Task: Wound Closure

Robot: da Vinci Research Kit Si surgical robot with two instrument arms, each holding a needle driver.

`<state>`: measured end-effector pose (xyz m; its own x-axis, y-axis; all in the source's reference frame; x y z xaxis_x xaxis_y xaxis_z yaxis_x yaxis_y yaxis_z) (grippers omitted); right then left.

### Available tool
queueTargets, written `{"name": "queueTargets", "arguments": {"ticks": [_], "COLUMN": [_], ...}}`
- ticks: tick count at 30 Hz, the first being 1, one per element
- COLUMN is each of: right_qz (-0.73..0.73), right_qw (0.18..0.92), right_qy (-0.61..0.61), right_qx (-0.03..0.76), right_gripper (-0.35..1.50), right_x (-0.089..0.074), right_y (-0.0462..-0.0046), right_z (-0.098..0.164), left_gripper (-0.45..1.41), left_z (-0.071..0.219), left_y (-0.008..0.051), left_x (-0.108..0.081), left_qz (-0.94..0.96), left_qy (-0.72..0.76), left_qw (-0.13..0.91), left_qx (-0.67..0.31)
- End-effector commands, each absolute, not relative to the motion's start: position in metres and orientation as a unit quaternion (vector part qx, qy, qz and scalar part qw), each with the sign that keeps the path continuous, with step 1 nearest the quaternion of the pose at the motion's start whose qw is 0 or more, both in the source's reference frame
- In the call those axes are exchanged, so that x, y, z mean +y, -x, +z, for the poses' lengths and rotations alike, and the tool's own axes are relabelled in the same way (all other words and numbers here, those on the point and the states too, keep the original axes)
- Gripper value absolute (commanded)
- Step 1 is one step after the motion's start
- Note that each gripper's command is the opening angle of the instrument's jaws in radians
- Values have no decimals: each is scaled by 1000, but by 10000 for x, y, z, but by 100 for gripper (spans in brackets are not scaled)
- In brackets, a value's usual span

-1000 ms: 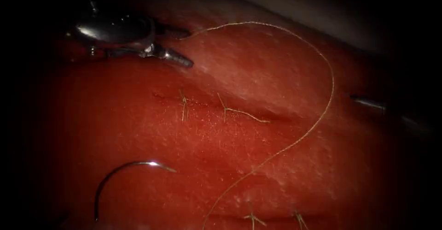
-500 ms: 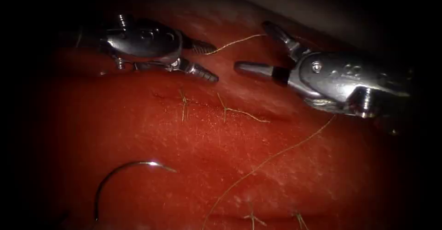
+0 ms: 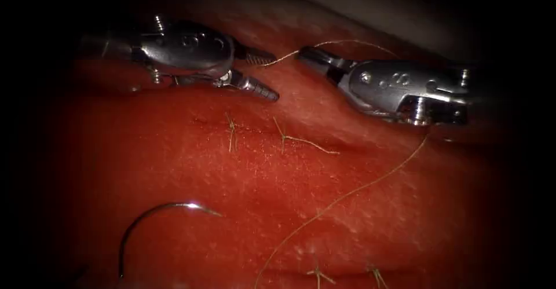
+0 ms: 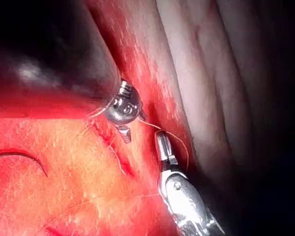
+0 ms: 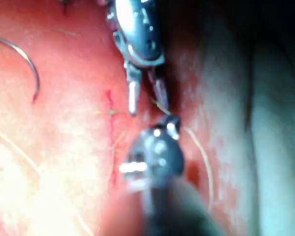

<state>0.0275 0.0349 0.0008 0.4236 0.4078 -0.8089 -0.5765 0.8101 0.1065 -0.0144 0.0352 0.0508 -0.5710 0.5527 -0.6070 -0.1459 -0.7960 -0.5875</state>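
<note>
My left tool (image 3: 266, 75) hovers over the tissue (image 3: 243, 185) above the cut (image 3: 260, 132), jaws open and holding nothing. The free end of the thread (image 3: 281, 58) lies right by its upper jaw. My right tool (image 3: 306, 54) comes in from the right and faces it, jaws shut on the thread close to that end. From there the thread arcs behind the right tool and trails down across the tissue (image 3: 336, 202). The curved needle (image 3: 162, 208) lies loose on the tissue at the lower left, held by neither tool; it also shows in the left wrist view (image 4: 19, 156) and the right wrist view (image 5: 27, 61).
Two tied stitches (image 3: 231, 132) (image 3: 284, 139) with short cut ends cross the cut. More stitch ends (image 3: 317, 274) stand at the bottom edge. The tissue is red. The tissue's pale far edge (image 3: 376, 11) runs behind the tools.
The right tool has come in from the right to the thread's end beside the left tool, and its open jaws have shut on the thread. The left tool moved slightly right. The needle has not moved.
</note>
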Motion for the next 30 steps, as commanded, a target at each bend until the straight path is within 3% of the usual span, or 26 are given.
{"name": "queueTargets", "arguments": {"ticks": [1,23,30], "right_qz": [295,290,276], "right_qw": [838,855,873], "right_qy": [99,92,87], "right_qx": [449,421,394], "right_gripper": [-35,-35,-35], "right_x": [352,339,322], "right_y": [-283,-323,-316], "right_z": [17,56,106], "left_gripper": [73,73,73], "left_z": [513,501,439], "left_y": [150,154,147], "left_x": [350,355,402], "left_qz": [852,853,847], "left_qy": [416,415,444], "left_qw": [205,216,257], "left_qx": [-245,-232,-137]}}
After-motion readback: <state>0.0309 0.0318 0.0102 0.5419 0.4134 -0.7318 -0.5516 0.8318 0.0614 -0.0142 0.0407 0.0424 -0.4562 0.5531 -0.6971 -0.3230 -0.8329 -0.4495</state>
